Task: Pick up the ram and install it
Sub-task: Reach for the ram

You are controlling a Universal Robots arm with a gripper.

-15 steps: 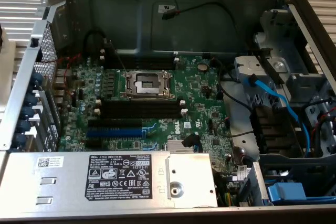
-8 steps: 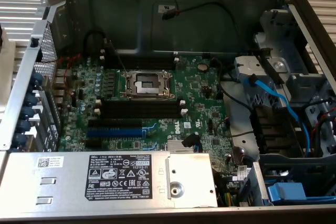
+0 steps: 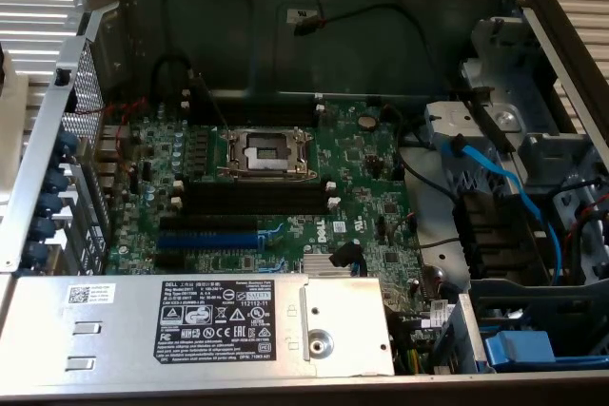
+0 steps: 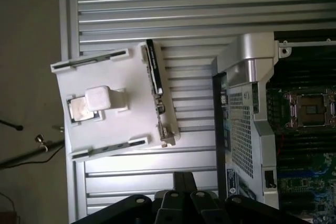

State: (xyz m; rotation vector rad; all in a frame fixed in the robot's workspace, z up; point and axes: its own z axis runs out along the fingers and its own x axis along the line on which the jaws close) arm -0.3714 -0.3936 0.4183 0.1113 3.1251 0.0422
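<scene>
The ram (image 4: 156,83), a thin dark stick, stands on its long edge along one side of a white holder (image 4: 131,93) on the ribbed metal tabletop outside the computer case. My gripper (image 4: 184,181) hovers well above the table, off to one side of the holder and apart from the ram, with its dark fingers shut on nothing. In the exterior view the long black memory slots (image 3: 257,199) on the green motherboard (image 3: 362,168) stand empty, just in front of the open processor socket (image 3: 266,151).
A small silver chip and a white block (image 4: 97,100) sit in the holder. The open case (image 4: 247,93) lies beside it. Inside are a blue expansion slot (image 3: 209,237), a silver power supply (image 3: 190,325), blue cables (image 3: 500,183) and drive bays at the exterior view's right.
</scene>
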